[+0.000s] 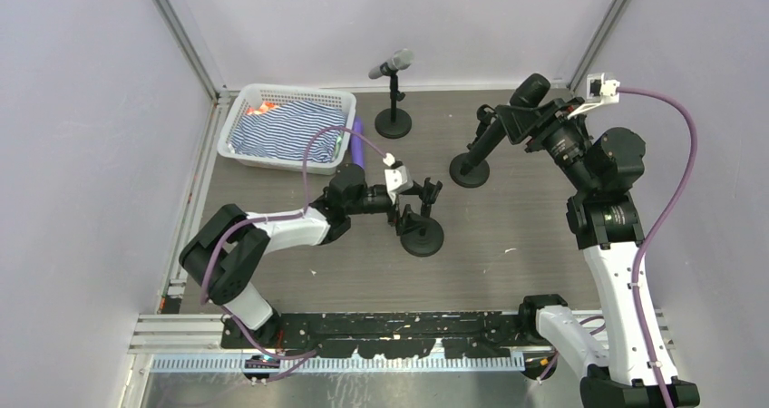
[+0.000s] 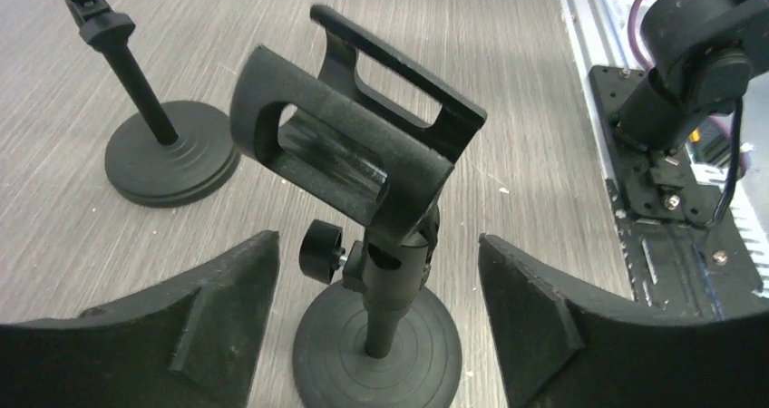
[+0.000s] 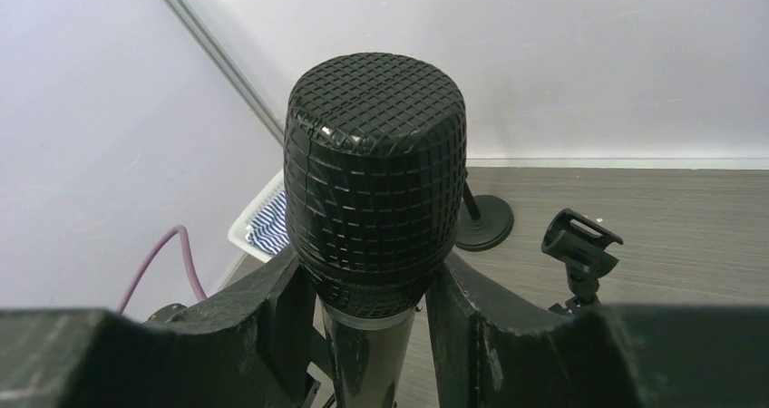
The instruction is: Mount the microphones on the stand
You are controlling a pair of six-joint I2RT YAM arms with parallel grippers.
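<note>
My left gripper (image 1: 410, 193) (image 2: 376, 249) is open, its fingers standing either side of the post of the near stand (image 1: 423, 237) (image 2: 376, 344) without touching it. That stand's clip (image 2: 363, 127) (image 3: 581, 239) is empty and tilted. My right gripper (image 1: 501, 118) (image 3: 372, 290) is shut on the black microphone (image 1: 530, 90) (image 3: 376, 172), which slants down to the right-hand stand (image 1: 469, 171); its lower end is hidden. The silver-grey microphone (image 1: 392, 63) sits in the back stand (image 1: 393, 123). The purple microphone (image 1: 357, 141) lies beside the basket.
A white basket (image 1: 243, 111) with a striped cloth (image 1: 290, 127) stands at the back left. Walls and frame posts close in the table on three sides. In the left wrist view a second stand base (image 2: 168, 163) sits close to the left, and the rail with an arm base (image 1: 399, 326) runs along the right side.
</note>
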